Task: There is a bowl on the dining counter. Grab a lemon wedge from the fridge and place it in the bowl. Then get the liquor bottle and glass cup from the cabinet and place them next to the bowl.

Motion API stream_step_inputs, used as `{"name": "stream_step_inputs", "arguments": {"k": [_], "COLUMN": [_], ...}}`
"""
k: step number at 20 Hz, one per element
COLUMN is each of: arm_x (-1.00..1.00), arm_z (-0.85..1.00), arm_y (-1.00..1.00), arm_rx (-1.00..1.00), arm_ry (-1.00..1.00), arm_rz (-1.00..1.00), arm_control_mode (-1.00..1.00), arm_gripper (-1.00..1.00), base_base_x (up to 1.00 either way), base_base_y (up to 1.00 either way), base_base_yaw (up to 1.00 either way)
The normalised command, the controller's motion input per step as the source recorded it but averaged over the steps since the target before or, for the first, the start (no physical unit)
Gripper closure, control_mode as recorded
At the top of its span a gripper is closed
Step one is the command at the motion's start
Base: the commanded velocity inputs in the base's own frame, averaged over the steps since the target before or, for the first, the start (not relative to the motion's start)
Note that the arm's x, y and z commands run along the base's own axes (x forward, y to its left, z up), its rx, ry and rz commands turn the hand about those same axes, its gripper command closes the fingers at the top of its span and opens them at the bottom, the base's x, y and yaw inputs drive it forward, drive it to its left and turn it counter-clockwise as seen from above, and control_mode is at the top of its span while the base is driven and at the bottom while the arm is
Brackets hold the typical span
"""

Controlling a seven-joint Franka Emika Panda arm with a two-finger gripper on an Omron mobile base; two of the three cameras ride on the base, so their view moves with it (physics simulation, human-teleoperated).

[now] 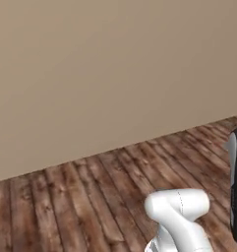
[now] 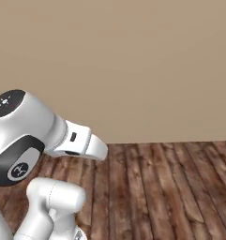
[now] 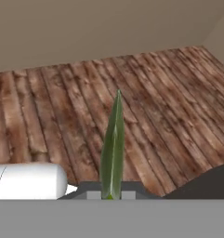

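Wooden plank floor (image 1: pixel 90 197), plain beige wall (image 1: pixel 115 74), gripper (image 3: pixel 111 195) clamped on green lemon wedge (image 3: pixel 113 148).

Plain beige wall (image 1: pixel 115 64) meets dark wood-plank floor (image 1: pixel 90 197); walls form corner at hand view's upper right.

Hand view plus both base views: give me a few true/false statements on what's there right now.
1. The pincer is shut on a thin green wedge-shaped slice. True.
2. The floor under the hand is white tile. False: it is dark wooden planks.
3. The green slice stands up between the fingertips, tapering to a point. True.
4. The right base view shows an open fridge ahead. False: a plain beige wall meets the wood floor there.
5. The slice already lies in a bowl. False: it is held over bare floor.
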Motion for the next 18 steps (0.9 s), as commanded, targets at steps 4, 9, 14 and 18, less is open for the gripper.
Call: {"name": "stream_step_inputs", "arguments": {"k": [4, 9, 14, 18], "arm_x": [0.00, 0.00, 0.00, 0.00], "arm_z": [0.00, 0.00, 0.00, 0.00], "arm_y": [0.00, 0.00, 0.00, 0.00], "arm_rx": [0.00, 0.00, 0.00, 0.00], "arm_ry": [0.00, 0.00, 0.00, 0.00], "arm_rz": [0.00, 0.00, 0.00, 0.00], "arm_control_mode": [1.00, 1.00, 1.00, 1.00], "arm_gripper": [1.00, 1.00, 1.00, 1.00], "base_base_x": [0.89, 0.92, 0.97, 0.95], "base_base_y": [-0.13, -0.12, -0.16, -0.22], "base_base_yaw": [-0.53, -0.52, -0.54, -0.53]}}
